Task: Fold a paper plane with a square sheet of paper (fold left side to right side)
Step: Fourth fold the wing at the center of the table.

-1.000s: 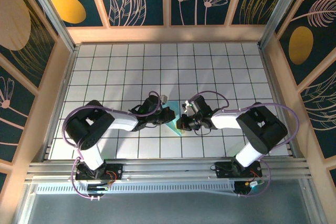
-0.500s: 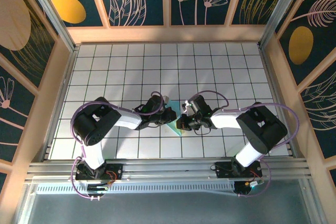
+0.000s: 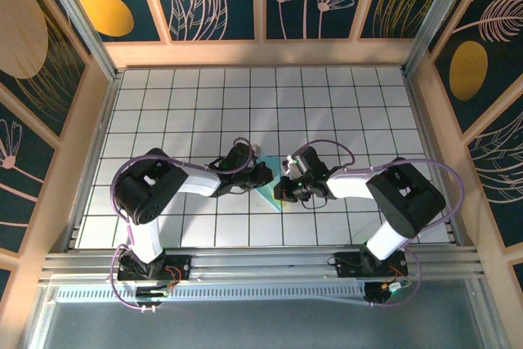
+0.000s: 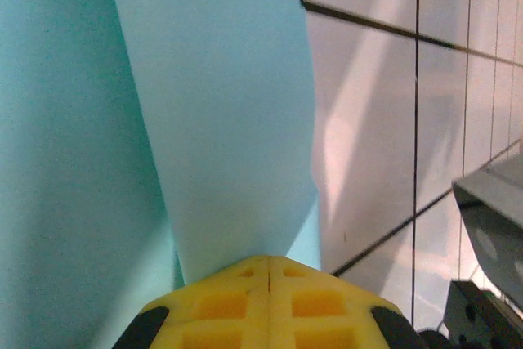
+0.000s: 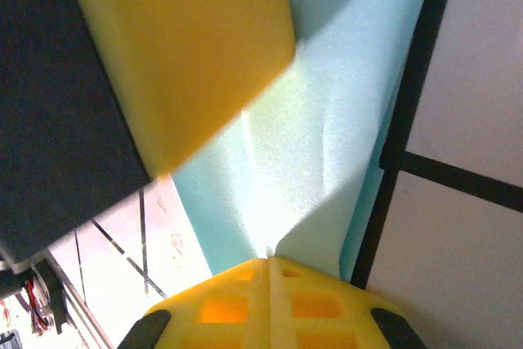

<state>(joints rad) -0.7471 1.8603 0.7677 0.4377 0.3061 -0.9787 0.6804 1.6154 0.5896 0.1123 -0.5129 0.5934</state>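
The light-blue square sheet of paper lies creased in the middle of the tiled table, mostly hidden by both grippers. My left gripper is shut at its left edge. In the left wrist view a pale flap of the paper rises from the closed yellow jaws of that gripper over a darker layer. My right gripper is shut, its tips resting on the paper where a crease meets them. The left gripper's yellow finger shows close ahead of them.
The white tiled table is open behind and to both sides of the arms. Wooden walls ring it. An aluminium rail runs along the near edge. A grey part of the right arm sits low right in the left wrist view.
The left arm's elbow has swung right and its gripper has crept a little toward the right gripper. The right arm has barely moved. Both grippers stay shut.
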